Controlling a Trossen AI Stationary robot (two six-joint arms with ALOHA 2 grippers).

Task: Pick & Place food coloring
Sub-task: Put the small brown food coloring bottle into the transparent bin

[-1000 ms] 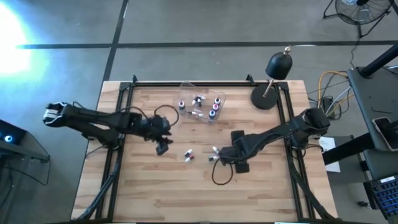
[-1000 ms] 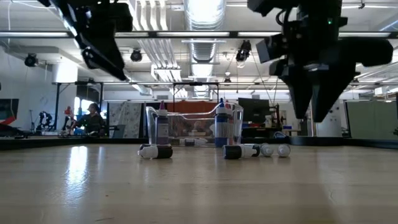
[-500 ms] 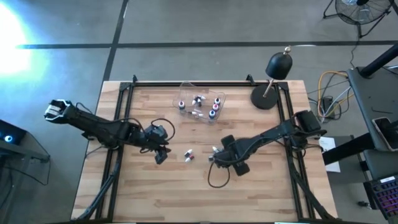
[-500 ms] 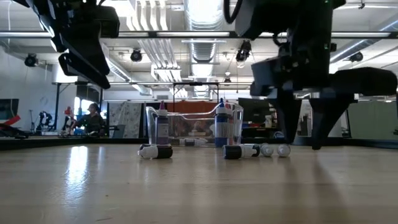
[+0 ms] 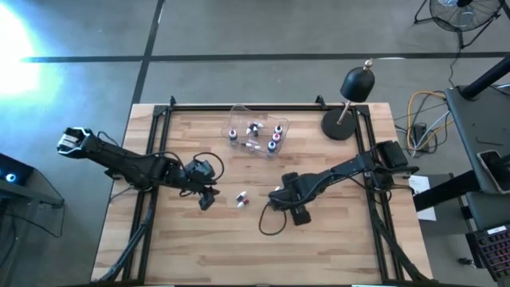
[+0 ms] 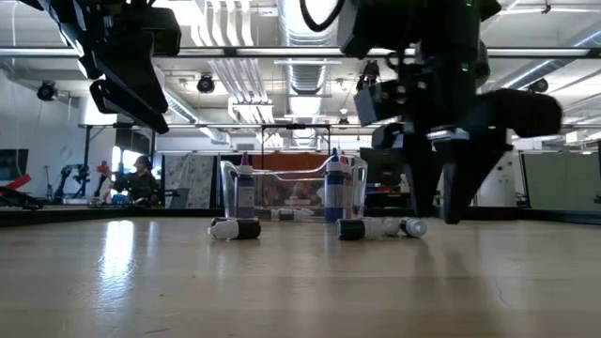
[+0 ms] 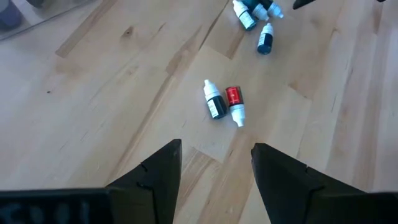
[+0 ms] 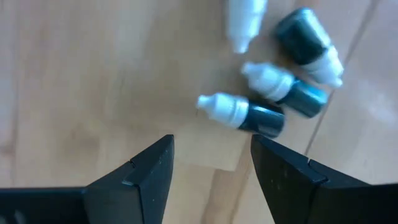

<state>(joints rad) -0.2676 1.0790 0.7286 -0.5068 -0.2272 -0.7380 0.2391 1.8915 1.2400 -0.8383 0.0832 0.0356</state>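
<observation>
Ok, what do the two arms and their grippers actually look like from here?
Both arms are dark, slim and jointed, with black cables looping beside them. The left gripper and right gripper each have two broad, flat, matte black fingers. No markings are visible.

Two small bottles [image 7: 224, 104] lie as a pair on the table. Four more [image 8: 273, 81] lie clustered nearby. One clear tub [image 5: 256, 127] holds several others.

The light wooden slatted table [image 5: 263, 247] carries a clear plastic tub [image 5: 256, 137] at its far middle, with several small dropper bottles [image 5: 274, 140] standing inside it. On the boards nearer than the tub lie two small capped bottles [image 7: 224, 104] side by side, touching. To their right lies a cluster of dark-bodied, white-capped bottles [image 8: 280, 99]. A black dome-shaped desk lamp [image 5: 348, 102] stands at the far right corner.
</observation>
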